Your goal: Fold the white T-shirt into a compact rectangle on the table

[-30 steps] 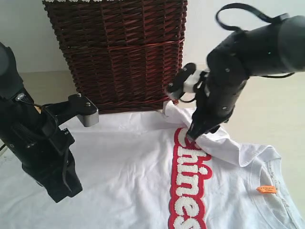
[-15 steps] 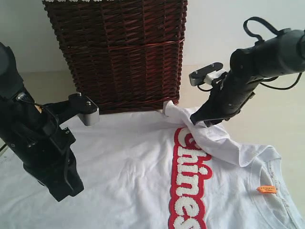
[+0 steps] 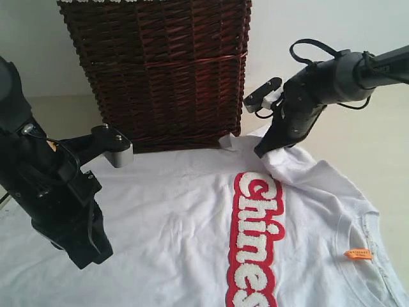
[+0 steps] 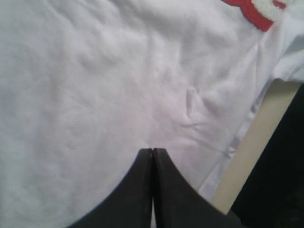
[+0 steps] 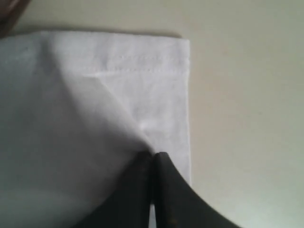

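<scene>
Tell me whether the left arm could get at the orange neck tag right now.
Perhaps, at a stretch. Only the flat white T-shirt lies between the left claw and the orange neck tag; nothing stands in the way. But the tag sits far across, nearer the right claw.

Soft even light, faint shadows, blurry wrist views, washed-out white T-shirt (image 3: 160, 211).

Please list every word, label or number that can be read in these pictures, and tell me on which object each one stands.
"Chines": fuzzy white letters on the red band of the white T-shirt; the picture's lower edge cuts the word off there.
Print on the orange neck tag: too small to read.
Left wrist view: only a corner of the lettering shows, not readable.
No text on the wicker basket.
</scene>
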You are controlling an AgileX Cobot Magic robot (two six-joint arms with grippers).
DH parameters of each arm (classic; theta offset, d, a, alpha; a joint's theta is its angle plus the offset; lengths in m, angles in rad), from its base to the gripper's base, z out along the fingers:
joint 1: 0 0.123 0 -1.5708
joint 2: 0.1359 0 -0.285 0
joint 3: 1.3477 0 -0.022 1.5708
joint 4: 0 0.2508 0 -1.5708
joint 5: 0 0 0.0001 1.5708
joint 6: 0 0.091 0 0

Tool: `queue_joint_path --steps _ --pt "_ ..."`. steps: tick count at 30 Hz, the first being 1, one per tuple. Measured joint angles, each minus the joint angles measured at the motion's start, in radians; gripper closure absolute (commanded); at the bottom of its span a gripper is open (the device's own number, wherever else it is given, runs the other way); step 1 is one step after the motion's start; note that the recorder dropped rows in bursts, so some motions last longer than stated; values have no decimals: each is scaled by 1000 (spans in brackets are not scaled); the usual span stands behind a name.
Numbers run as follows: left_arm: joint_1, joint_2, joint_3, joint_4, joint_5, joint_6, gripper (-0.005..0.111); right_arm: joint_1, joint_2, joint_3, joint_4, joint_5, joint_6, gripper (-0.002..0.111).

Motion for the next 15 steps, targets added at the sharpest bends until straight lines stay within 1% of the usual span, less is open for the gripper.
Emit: queue_joint_path --steps 4,6,9,13,14,15 --pt "0 0 0 0 2 0 107 0 41 -58 -229 56 95 107" --pt "0 0 0 0 4 0 107 -2 56 -76 -331 94 135 103" --pt "0 0 0 0 4 -4 107 -4 65 -98 -431 137 156 91" --pt "0 0 0 0 4 -4 107 -6 65 -121 -483 153 189 66" --pt "0 0 0 0 6 -4 107 -6 65 -124 -489 155 209 61" --pt "0 0 0 0 9 -6 107 -6 65 -128 -491 155 230 59"
